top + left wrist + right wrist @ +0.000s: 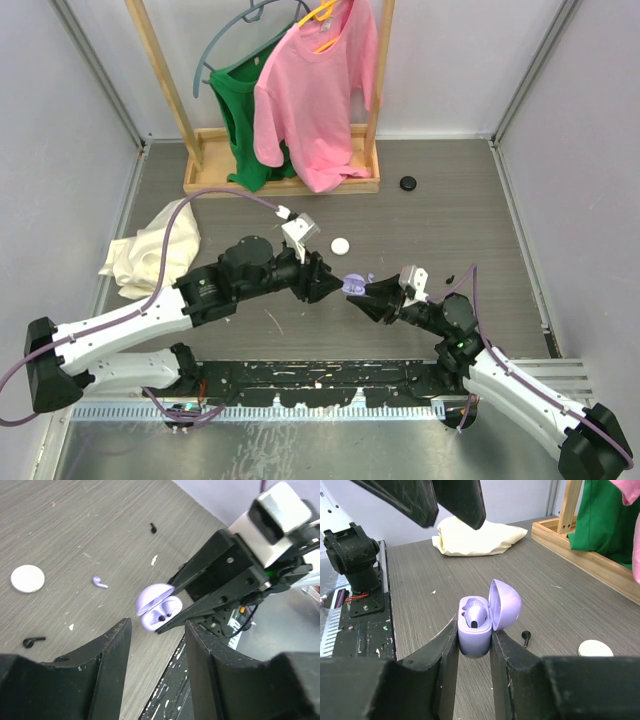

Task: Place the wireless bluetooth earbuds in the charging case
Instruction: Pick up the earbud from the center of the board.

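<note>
Right fingers (445,672) pinch the smooth, rounded lilac case (474,641); left fingers (111,665) stand spread.

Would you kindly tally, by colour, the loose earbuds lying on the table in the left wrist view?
Black earbuds: 2
Lilac earbud: 1
Total: 3

No text or label appears legible on anything.
</note>
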Robot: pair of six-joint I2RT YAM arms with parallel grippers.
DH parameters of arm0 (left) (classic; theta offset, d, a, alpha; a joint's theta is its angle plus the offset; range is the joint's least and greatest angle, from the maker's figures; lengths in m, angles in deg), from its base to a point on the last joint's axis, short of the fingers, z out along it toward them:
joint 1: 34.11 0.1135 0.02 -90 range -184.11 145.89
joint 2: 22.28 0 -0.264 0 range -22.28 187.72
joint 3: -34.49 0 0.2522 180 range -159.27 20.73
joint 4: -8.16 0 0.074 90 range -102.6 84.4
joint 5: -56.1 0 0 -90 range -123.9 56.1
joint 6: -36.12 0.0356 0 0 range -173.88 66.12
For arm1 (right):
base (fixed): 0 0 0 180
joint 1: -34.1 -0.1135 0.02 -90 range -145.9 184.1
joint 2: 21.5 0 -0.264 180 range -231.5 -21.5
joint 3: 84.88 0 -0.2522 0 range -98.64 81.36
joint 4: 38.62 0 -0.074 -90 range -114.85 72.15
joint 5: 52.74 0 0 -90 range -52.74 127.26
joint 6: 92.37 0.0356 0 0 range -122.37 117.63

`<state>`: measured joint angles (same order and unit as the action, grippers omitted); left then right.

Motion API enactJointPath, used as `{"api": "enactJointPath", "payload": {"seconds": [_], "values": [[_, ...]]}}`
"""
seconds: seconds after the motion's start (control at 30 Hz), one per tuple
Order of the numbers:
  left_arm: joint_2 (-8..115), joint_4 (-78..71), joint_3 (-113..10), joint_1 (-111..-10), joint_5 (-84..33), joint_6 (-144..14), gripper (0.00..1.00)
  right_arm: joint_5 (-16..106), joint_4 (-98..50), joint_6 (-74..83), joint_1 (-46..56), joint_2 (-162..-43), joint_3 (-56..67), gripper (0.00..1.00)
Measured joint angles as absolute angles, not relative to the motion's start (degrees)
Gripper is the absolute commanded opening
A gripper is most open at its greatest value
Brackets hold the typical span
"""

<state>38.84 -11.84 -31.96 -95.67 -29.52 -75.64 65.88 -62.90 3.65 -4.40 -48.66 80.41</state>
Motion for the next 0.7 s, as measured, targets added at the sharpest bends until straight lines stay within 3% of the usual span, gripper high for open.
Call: {"api": "enactJointPath", "payload": {"seconds": [0.37, 0.7], "values": [[37.3, -8.4, -20.3, -91.9, -31.0, -75.7, 0.54, 64.8, -62.5, 3.8, -4.4, -50.7, 80.4, 0.01], [40.0, -2.5, -19.0, -87.9, -28.6, -78.8, 0.54, 62.3, -61.1, 3.8, -4.4, -49.2, 80.3, 0.01]]}}
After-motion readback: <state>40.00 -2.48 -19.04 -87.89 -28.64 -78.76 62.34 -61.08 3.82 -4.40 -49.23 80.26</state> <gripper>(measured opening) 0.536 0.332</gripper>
